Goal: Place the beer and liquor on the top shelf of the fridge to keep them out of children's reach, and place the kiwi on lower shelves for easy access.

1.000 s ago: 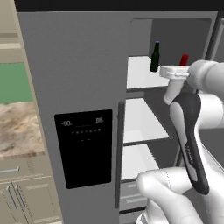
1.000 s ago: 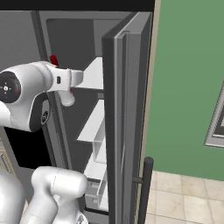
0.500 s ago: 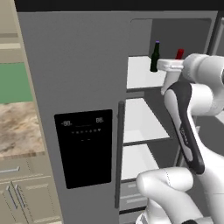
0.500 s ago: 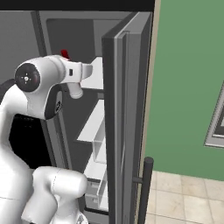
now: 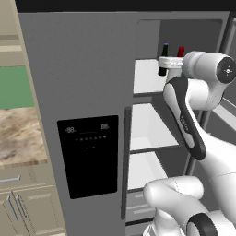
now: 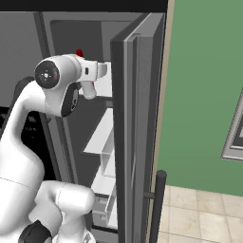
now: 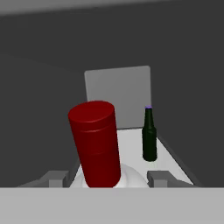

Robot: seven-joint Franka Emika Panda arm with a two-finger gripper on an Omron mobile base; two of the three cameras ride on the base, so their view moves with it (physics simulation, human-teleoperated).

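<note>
Jaws clamped on the liquor (image 7: 97, 146), 1 finger (image 7: 57, 178) each side of its body, red cap up. Bottle held over the top shelf (image 5: 146, 76) front edge. Beer (image 7: 149, 135) upright further back, toward the shelf's right edge, fridge (image 5: 83, 92) open.

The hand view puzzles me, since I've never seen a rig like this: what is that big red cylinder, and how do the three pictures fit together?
The machine is a white robot arm on a driving base, in a rendered kitchen. Two pictures come from cameras on the base, behind the arm to its left and right, looking into the open fridge. The third camera sits on the arm's hand and looks along its tool.

The red cylinder is the red cap of the liquor, a pale bottle, very close to the lens. The tool's two fingers stand either side of it, apparently gripping the bottle.

Beyond it the dark beer stands upright on the white top shelf. The lower shelves lie underneath.
</note>
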